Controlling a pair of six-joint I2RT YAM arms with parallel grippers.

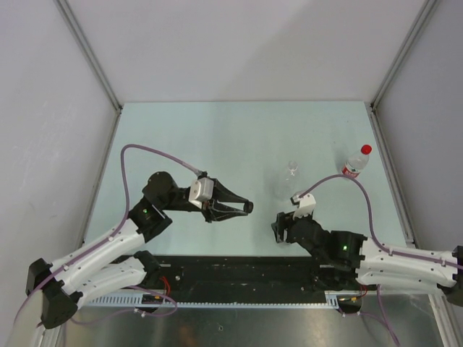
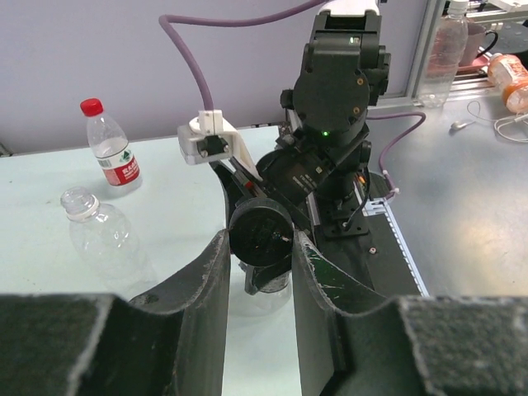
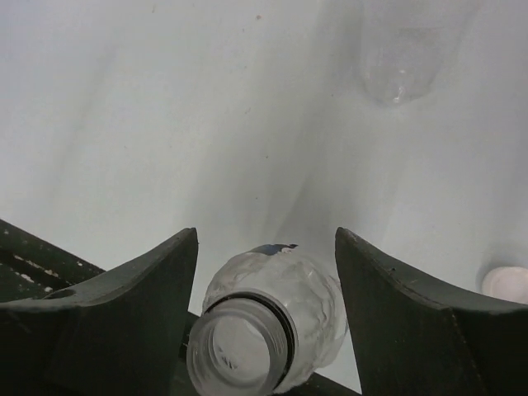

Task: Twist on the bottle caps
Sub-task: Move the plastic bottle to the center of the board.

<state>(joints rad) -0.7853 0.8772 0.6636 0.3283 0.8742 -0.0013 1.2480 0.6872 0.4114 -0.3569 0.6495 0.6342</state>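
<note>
Left tool [image 2: 261, 247] clenched on the black cap [image 2: 260, 233]: the cap sits on edge between both fingers [image 2: 206, 289], flat face toward the wrist camera, held above the table [image 1: 217, 137] near its middle. Right arm [image 2: 334, 124] directly behind the cap in the left wrist view. Right tool [image 3: 266, 247] low over the table near the front edge, jaws set to either side of an uncapped clear bottle [image 3: 276, 305]. That bottle is tilted, bare threaded neck toward the wrist camera, dimpled body pointing away. Slim gap visible at the left finger, right finger very close; cannot tell whether the jaws press it. Second clear bottle [image 1: 290, 176] stands on the table beyond the right tool, apart from both tools; pale top, capped or bare unclear. Labelled bottle [image 1: 356, 162] stands near the far right edge of the table, red cap [image 1: 366, 149] already on, well apart from both arms. Small whitish round object [image 3: 505, 282] lies on the table just right of the right tool, cut by the frame edge; too little showing to identify.
</note>
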